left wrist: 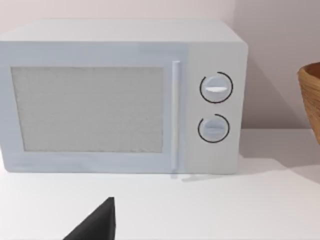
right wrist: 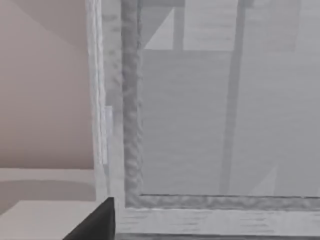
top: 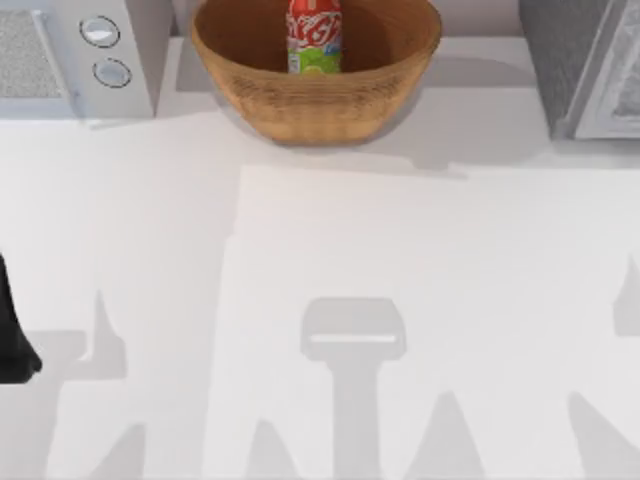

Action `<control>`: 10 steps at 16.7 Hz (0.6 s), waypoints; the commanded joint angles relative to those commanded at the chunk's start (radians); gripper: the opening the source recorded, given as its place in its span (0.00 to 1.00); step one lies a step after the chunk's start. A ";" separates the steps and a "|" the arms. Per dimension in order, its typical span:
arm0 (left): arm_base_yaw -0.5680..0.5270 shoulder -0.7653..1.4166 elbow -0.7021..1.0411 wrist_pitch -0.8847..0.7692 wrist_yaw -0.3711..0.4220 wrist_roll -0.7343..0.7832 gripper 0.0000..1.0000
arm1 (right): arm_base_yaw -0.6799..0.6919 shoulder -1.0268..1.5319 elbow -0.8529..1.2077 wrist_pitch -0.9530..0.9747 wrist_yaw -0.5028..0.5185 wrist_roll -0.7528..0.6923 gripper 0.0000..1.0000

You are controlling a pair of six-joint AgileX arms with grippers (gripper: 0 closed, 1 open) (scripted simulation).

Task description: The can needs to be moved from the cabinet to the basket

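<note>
— Where is the can [top: 314,37] seen?
— It is seen upright inside the basket [top: 310,100], a round bowl of tan woven wicker with fine ribbing, set at the back of the white counter [top: 400,300]. White script on the red can is partly visible but cannot be read in full; a green-and-white band lies below it.

— And the cabinet [top: 585,65]?
— It is placed at the right rear, its dark speckled side and pale framed door closed. A white microwave [left wrist: 120,95] with two round knobs is set at the left.

— The grippers?
— A dark part of the left arm [top: 15,330] is seen at the counter's left edge; whether either gripper is open cannot be told.
</note>
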 joint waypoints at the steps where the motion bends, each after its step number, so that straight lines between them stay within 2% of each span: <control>1: 0.000 0.000 0.000 0.000 0.000 0.000 1.00 | -0.058 0.090 0.020 0.070 -0.059 0.002 1.00; 6: 0.000 0.000 0.000 0.000 0.000 0.000 1.00 | -0.354 0.562 0.122 0.419 -0.356 0.011 1.00; 10: 0.000 0.000 0.000 0.000 0.000 0.000 1.00 | -0.552 0.879 0.191 0.656 -0.552 0.017 1.00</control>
